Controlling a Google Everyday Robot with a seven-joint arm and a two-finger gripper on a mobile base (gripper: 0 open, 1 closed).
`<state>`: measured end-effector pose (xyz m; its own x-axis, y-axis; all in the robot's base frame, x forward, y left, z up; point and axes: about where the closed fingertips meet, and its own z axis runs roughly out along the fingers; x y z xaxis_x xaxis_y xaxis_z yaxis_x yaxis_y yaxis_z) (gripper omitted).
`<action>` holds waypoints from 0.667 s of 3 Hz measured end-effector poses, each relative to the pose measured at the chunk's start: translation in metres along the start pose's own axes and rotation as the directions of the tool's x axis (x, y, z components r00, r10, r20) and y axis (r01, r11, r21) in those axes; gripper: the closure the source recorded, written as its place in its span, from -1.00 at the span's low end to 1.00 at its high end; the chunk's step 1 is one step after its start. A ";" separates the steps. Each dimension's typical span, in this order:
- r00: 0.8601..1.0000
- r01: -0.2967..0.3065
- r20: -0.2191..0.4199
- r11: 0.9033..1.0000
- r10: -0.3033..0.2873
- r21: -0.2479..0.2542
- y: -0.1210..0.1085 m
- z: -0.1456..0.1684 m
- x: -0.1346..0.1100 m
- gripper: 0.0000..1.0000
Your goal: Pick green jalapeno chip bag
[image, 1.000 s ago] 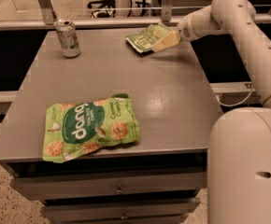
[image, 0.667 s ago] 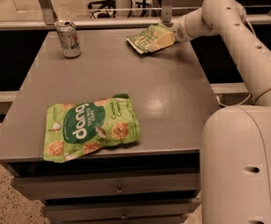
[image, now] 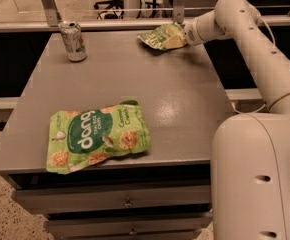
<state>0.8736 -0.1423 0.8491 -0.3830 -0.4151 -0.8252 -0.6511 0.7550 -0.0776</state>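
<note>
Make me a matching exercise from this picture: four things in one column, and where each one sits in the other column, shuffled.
Things
1. drink can
2. dang rice chips bag
3. green jalapeno chip bag
4. claw

Places
A. front left of the table, lying flat
B. far right, at the small dark-green bag's right end
C. far left corner, standing upright
D. far edge, right of centre, crinkled

Pairs: 1-C, 2-A, 3-D, 4-B
</note>
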 end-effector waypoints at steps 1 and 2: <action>1.000 -0.012 0.013 1.000 0.012 -0.002 -0.001 -0.006 -0.002 0.42; 0.999 -0.007 0.042 1.000 0.007 -0.011 0.004 -0.020 -0.010 0.89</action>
<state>0.8616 -0.1455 0.8681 -0.3597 -0.3878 -0.8487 -0.6555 0.7523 -0.0659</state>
